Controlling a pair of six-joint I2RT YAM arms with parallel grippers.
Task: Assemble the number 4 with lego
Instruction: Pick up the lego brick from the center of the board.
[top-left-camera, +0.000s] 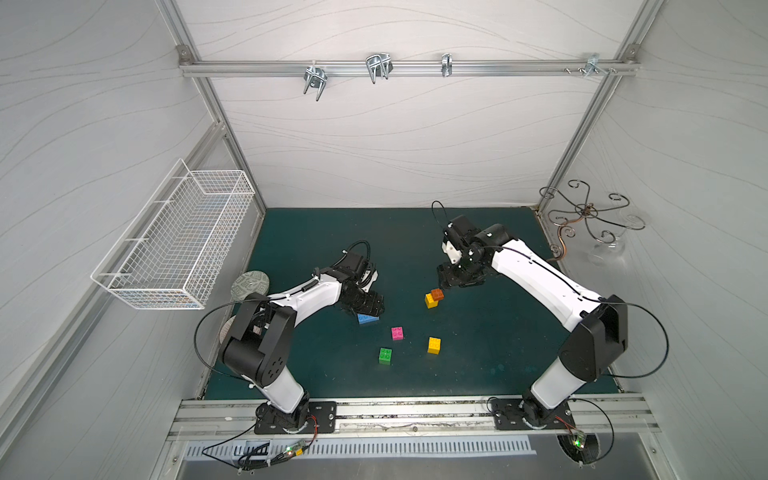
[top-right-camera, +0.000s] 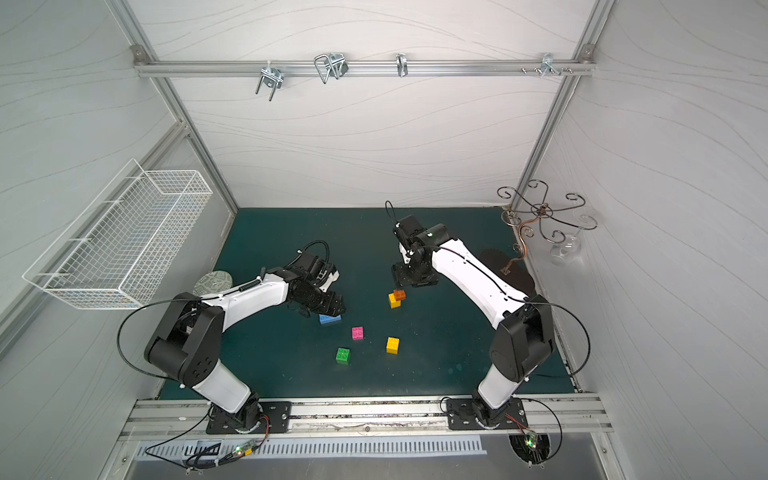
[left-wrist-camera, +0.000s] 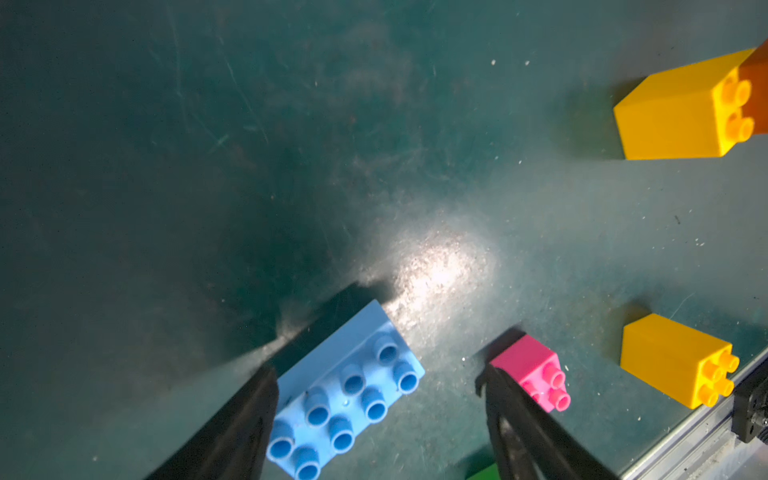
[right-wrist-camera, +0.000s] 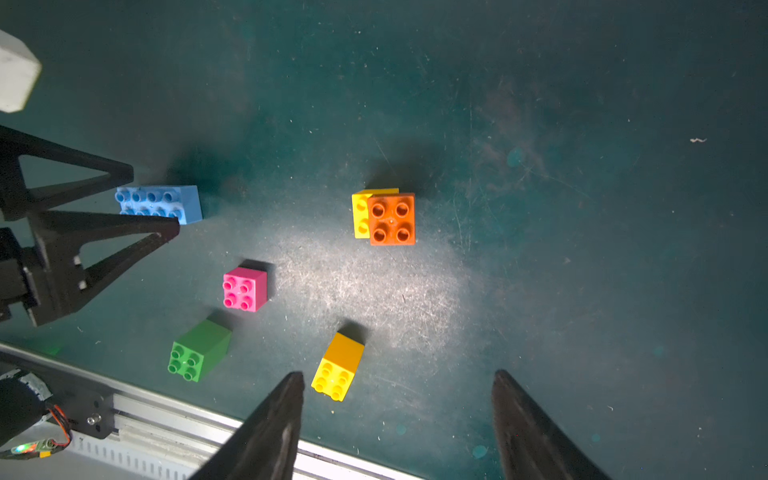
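The dark green tabletop (top-left-camera: 498, 353), within white walls (top-left-camera: 395, 145), bears everything; the left gripper (top-left-camera: 369, 311), jaws spread, straddles the blue brick (left-wrist-camera: 345, 395); the right gripper (right-wrist-camera: 397, 375) hangs released and empty near the orange brick (right-wrist-camera: 391, 219), stacked offset on a yellow brick (right-wrist-camera: 359, 214); the pink brick (top-left-camera: 397, 333), green brick (top-left-camera: 385, 356) and second yellow brick (top-left-camera: 434, 345) lie apart.

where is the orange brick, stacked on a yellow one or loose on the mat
Stacked. The orange brick sits on a yellow brick, offset, with one row of yellow studs showing.
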